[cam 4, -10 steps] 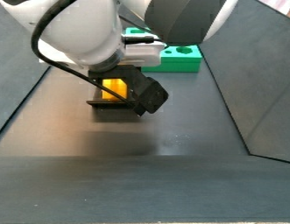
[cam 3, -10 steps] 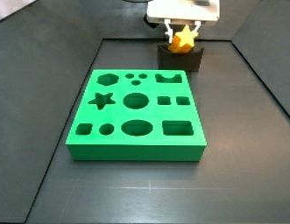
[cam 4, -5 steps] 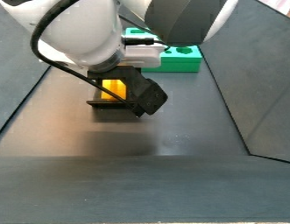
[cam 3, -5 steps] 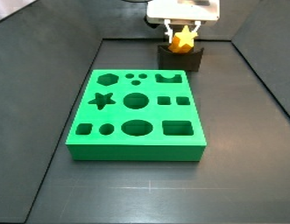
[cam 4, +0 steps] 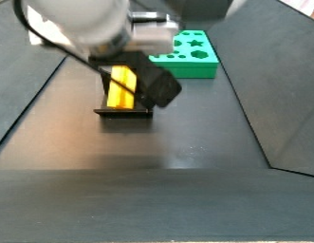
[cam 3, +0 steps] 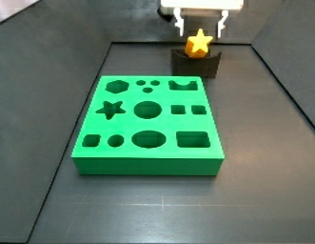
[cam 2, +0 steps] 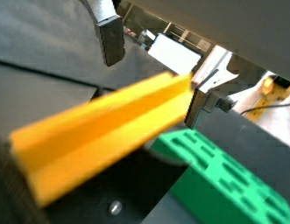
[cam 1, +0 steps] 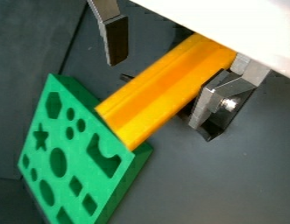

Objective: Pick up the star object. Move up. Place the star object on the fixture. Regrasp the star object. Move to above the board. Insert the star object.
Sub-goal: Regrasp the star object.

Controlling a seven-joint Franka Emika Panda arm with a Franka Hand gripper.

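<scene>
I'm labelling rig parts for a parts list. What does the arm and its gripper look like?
The gripper above the fixture has flat silver plate fingers with dark pads. The arm is rounded, glossy white and grey, with a black cable looping along it and a black wrist block.

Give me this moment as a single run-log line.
phase: regrasp pending | star object resting on fixture | gripper open, above it, not gripping | board star hole empty

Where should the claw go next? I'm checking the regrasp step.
Probably back down to close on the star object, which lies on the fixture. The claw hangs open above it, fingers clear on either side.
</scene>
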